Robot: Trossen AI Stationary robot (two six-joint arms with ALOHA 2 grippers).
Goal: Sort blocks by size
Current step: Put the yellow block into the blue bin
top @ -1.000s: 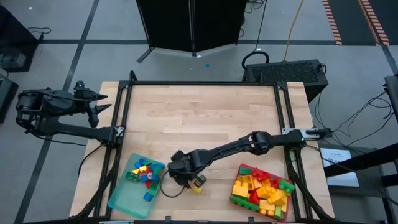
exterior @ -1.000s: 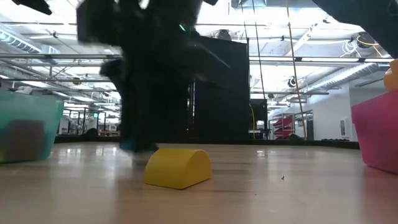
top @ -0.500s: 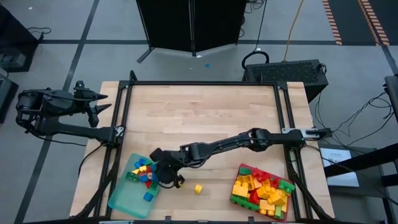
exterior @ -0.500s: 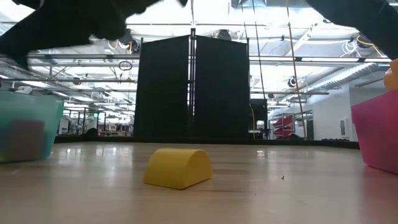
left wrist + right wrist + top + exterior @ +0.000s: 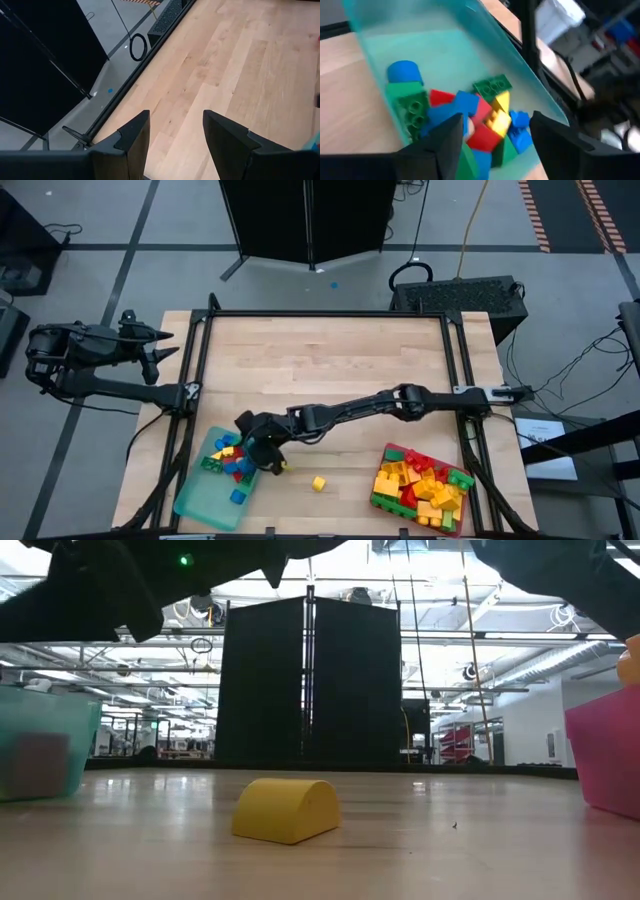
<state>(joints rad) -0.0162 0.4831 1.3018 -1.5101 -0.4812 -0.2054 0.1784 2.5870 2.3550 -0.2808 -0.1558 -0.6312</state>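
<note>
Fingers of the right gripper (image 5: 492, 132) spread empty over the teal tray (image 5: 196, 502) at seven o'clock, apparently for dropping small blocks (image 5: 470, 117); left gripper (image 5: 172, 132) waits open off the counter (image 5: 330, 370).

Overhead looks straight down; low level; both show teal tray (image 5: 200, 502).

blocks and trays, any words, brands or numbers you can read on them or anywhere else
No readable text in any view.
The blocks show only plain studs, no lettering.
The teal tray and the red tray carry no label.
The white item beyond the table is too blurred to read.
</note>
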